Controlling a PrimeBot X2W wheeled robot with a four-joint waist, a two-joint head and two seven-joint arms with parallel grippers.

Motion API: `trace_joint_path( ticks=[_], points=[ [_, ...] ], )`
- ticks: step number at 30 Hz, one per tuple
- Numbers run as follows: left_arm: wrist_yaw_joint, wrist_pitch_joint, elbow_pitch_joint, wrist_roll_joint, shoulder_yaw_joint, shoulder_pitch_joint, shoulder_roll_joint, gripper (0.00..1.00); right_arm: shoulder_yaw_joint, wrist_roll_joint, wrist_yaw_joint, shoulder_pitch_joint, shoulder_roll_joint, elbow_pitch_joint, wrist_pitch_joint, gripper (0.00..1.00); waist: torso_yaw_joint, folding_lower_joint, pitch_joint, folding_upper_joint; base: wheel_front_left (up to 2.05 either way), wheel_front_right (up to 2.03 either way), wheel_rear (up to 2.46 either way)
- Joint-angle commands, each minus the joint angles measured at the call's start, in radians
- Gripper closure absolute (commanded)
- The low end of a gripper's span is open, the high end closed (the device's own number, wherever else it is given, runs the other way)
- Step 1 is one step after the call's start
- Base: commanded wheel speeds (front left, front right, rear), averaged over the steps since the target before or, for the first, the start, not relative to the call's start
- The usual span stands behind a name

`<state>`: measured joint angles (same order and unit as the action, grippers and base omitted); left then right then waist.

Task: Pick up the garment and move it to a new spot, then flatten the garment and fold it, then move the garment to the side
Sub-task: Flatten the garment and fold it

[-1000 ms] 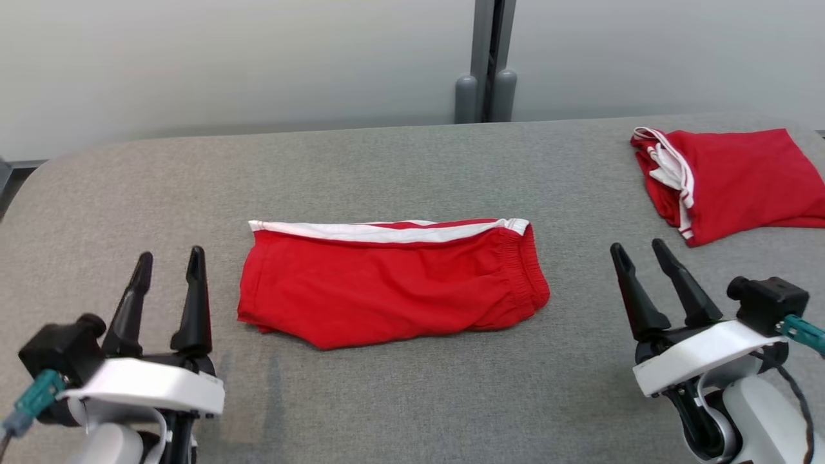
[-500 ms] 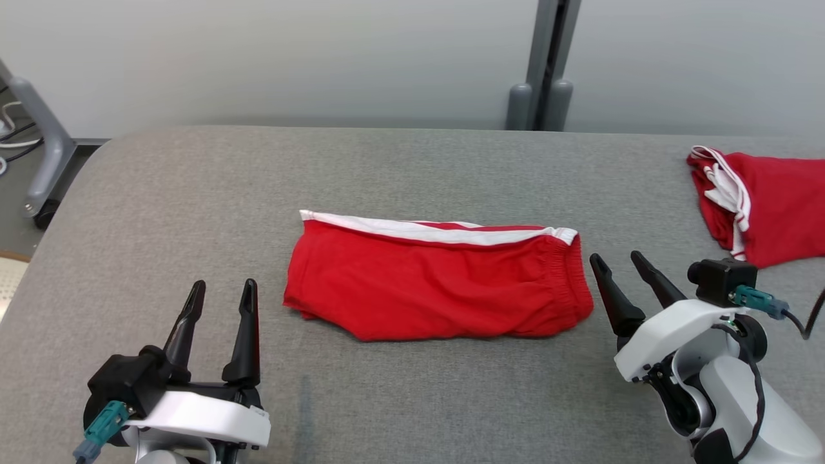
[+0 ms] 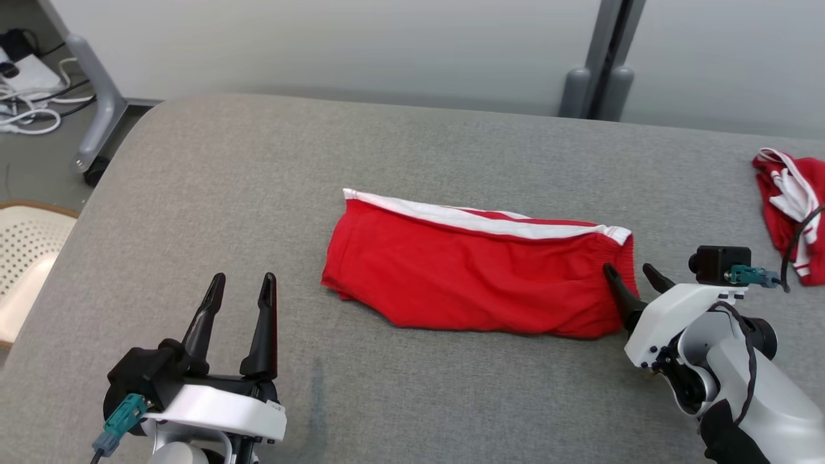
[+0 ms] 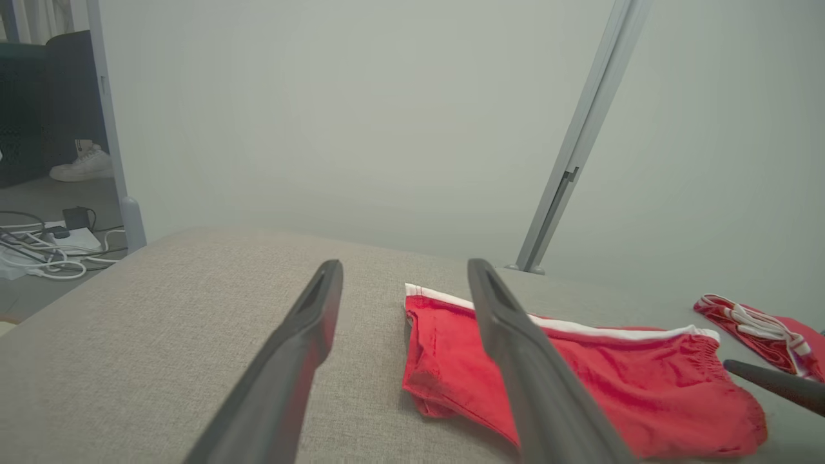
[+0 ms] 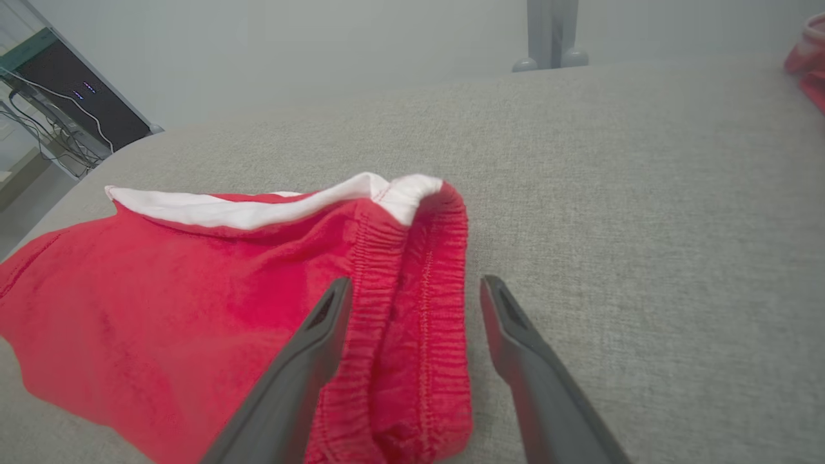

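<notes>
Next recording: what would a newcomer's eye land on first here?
The folded red shorts with a white stripe lie in the middle of the grey table. The right gripper, open, is poised at their elastic waistband end; the left gripper, also open, sits apart at the near left. A second red garment lies bunched at the far right.

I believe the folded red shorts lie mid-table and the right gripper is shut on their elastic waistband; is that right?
Not quite: the right gripper is open, not shut, its fingers either side of the elastic waistband of the folded red shorts, as the right wrist view shows. The rest holds.
</notes>
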<state>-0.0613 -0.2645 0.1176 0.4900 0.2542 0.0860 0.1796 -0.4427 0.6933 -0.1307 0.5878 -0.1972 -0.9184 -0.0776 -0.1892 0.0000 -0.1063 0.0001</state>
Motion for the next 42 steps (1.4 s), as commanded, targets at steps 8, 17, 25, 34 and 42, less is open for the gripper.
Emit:
trace_joint_path(
  ticks=[8,17,25,34,42],
  points=[
    [0.035,-0.001,0.025,-0.038,-0.032,0.025,-0.028,0.0,-0.01,0.078,0.0,0.042,-0.014,-0.129,0.038,0.0,-0.057,0.0,-0.034,-0.0001,0.0,0.0,0.0],
    [0.053,-0.001,0.045,-0.06,-0.05,0.031,-0.043,0.0,-0.013,0.202,0.0,0.007,0.033,-0.155,0.177,0.0,-0.076,0.0,-0.038,-0.0001,0.0,0.0,0.0],
    [0.059,-0.001,0.051,-0.073,-0.057,0.034,-0.045,0.0,-0.041,0.266,0.0,0.001,0.035,-0.106,0.184,1.0,-0.08,0.0,-0.034,-0.0001,0.0,0.0,0.0],
    [0.064,-0.001,0.058,-0.08,-0.06,0.021,-0.046,0.0,-0.059,0.318,0.0,0.01,0.004,-0.089,0.145,1.0,-0.065,0.0,-0.012,-0.0001,0.0,0.0,0.0],
    [0.059,-0.001,0.059,-0.077,-0.065,0.008,-0.037,0.0,-0.05,0.443,0.0,-0.031,-0.064,0.016,0.236,1.0,-0.005,0.0,0.011,-0.0001,0.0,0.0,0.0]
  ],
)
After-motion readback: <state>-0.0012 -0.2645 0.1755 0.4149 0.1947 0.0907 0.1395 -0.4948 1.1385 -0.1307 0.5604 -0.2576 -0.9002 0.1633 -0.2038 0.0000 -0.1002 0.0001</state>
